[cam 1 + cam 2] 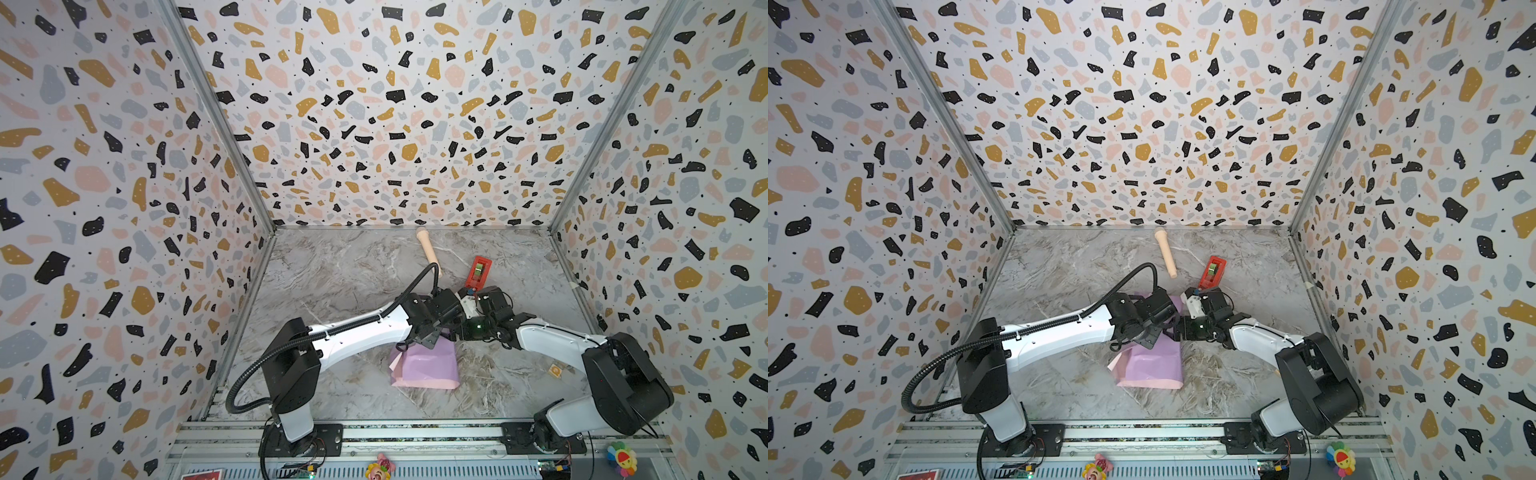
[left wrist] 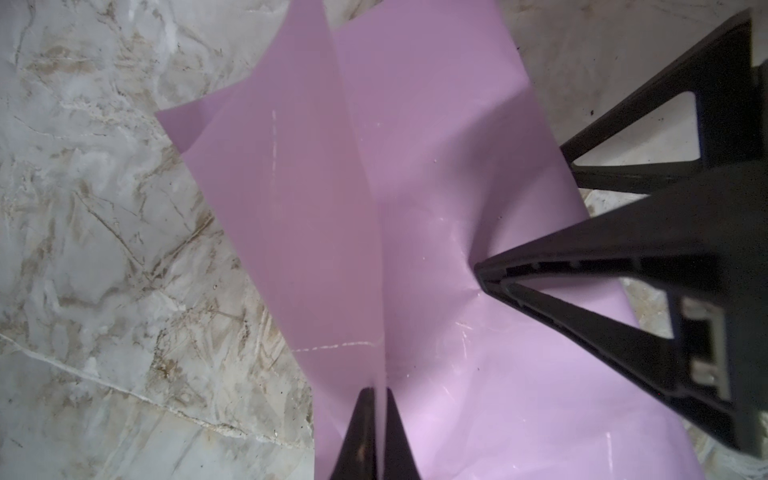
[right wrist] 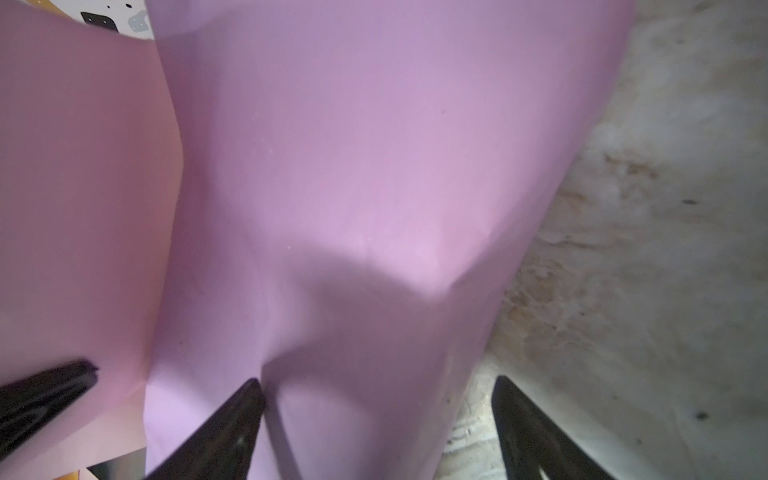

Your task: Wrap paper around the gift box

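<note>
The left pincer [image 2: 376, 395] is closed tight on a raised ridge of the paper [image 2: 415, 166], with a thin fold of the lilac sheet standing between its two tips. The right pincer [image 3: 376, 380] is spread wide and holds nothing. One of its fingertips [image 2: 498, 270] presses a dimple into the lilac face, and the other hangs over the bare tabletop [image 1: 332, 270] just beside the sheet.

In both top views the paper [image 1: 424, 370] [image 1: 1150, 365] lies as a folded lilac bundle between the two arms, with a pale pink strip showing along its near edge. The gift box cannot be seen. A squared corner bulging up under the sheet in the right wrist view suggests the box is inside the fold.

The first wrap-over is still under way, though the lilac face is outward and covers the box. The seam looks loose rather than flat, and no tape shows on it. What looks left is to finish the wrap-over, flatten the seam, fold in the ends and fasten them.

The red tape dispenser [image 1: 478, 272] lies just beyond the pincers, with a beige toy microphone [image 1: 428, 251] near it.
</note>
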{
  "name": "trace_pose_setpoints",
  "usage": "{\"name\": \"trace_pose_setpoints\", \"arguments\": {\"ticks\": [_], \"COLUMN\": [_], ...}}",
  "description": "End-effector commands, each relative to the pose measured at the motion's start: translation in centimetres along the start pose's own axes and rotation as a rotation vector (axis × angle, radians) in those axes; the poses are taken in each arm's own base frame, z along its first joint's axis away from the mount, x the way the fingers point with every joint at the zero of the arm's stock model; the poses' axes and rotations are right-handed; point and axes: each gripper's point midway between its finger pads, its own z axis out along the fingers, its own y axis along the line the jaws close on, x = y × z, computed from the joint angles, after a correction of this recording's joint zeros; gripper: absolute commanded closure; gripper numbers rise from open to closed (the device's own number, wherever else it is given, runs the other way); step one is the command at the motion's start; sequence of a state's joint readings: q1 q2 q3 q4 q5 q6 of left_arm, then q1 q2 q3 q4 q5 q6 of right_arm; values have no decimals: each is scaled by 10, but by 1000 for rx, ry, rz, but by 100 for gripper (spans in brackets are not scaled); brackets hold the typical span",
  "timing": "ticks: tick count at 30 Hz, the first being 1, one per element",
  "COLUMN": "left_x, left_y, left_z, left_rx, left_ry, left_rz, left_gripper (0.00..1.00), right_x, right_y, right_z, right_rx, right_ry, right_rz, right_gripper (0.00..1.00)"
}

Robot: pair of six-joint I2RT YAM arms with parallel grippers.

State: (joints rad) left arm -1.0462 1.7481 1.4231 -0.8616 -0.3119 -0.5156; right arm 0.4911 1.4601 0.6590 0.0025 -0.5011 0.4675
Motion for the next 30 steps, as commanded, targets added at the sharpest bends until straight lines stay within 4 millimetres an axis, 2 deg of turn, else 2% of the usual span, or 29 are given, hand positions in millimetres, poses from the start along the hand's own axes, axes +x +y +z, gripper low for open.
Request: {"name": "trace_pose_setpoints", "arguments": {"ticks": [1,12,22,30], "left_x": [-6,-11,-27,-20], "left_y": [-10,-10,-10,-18], "left_z": [-2,2,-5,1], "left_rx": [33,22,34,73], "left_ry": [-12,-31,-108,-80], "left_rz": [0,-15,-74,-78], "left_gripper": [100,100,100,100], "right_x": [53,54,58,59], "right_y": [-31,-31,-33,-33], "right_z": [11,10,11,11], "right_rx": [133,133,140,140], "right_ry": [172,168,167,168], "right_rz": [56,60,75,76], "right_gripper": [14,14,14,14]}}
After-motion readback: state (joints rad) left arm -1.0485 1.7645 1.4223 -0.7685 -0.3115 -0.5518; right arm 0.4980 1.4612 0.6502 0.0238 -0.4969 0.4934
